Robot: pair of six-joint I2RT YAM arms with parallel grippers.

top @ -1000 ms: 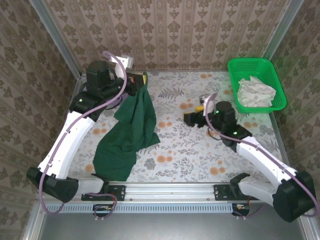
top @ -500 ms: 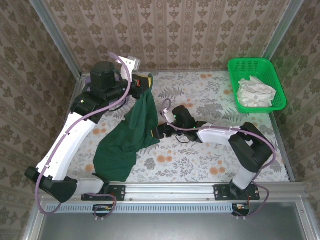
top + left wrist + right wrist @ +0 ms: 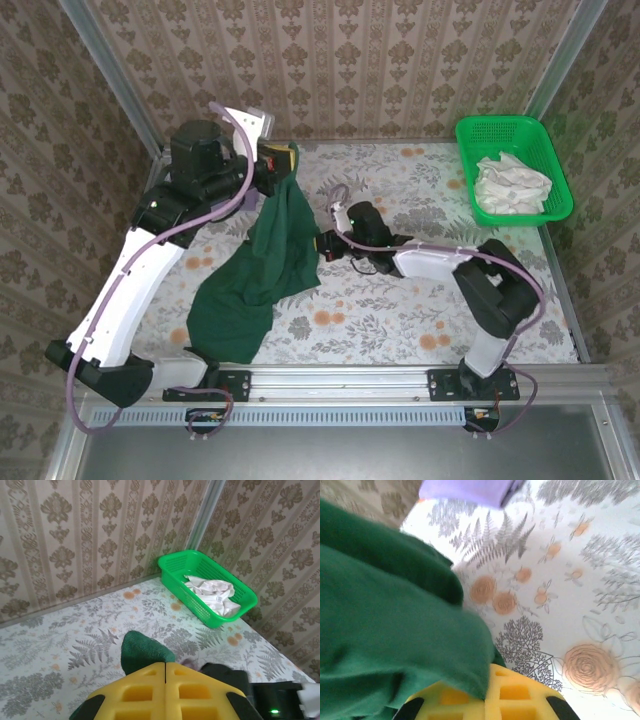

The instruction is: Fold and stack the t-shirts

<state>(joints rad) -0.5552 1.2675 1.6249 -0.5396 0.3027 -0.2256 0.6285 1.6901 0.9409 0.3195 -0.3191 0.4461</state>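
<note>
At far left, your left gripper (image 3: pixel 285 161) clamps the dark green t-shirt (image 3: pixel 265 265) by its top, tail on the table (image 3: pixel 400 300). Your right gripper (image 3: pixel 320 243) is closed on its side edge. Next, spread it flat. The pale cloth (image 3: pixel 510 182) lies in the basket (image 3: pixel 465 130).

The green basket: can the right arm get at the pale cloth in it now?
Probably not yet: the right gripper is shut on the dark green shirt. The table toward the basket looks free.
</note>
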